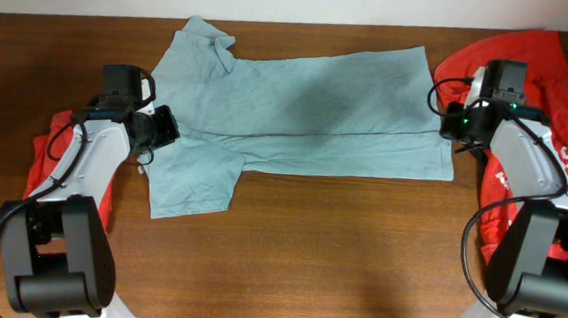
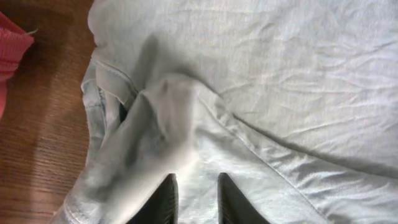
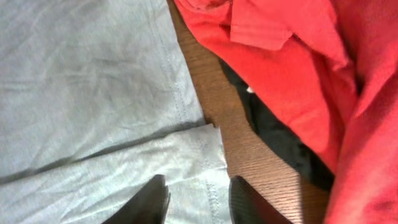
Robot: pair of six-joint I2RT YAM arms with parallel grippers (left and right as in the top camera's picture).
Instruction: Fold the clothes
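1. Item under work: the pale grey-blue T-shirt (image 1: 308, 101) lies spread across the middle of the desk (image 1: 307, 261), collar end to the left and hem to the right. Its near long edge lies turned up over the body along a lengthwise crease.
2. Left claw (image 2: 194, 180): at the sleeve and collar end, fingers slightly apart, with nothing seen clamped. Cloth is bunched just ahead of them.
3. Right claw (image 3: 199, 186): over the folded hem corner, fingers apart, with the cloth lying flat beneath.
4. Other stock: the large orange-red shirt (image 1: 551, 67) is heaped at the right and the small orange-red one (image 1: 43, 162) sits at the left. Both appear unfolded by this step.
5. Judgement: the first lengthwise fold appears laid and released.
6. Next move calls for lifting both claws clear. They should then regrip the far long edge at matching ends and bring it over evenly, without dragging the laid fold.
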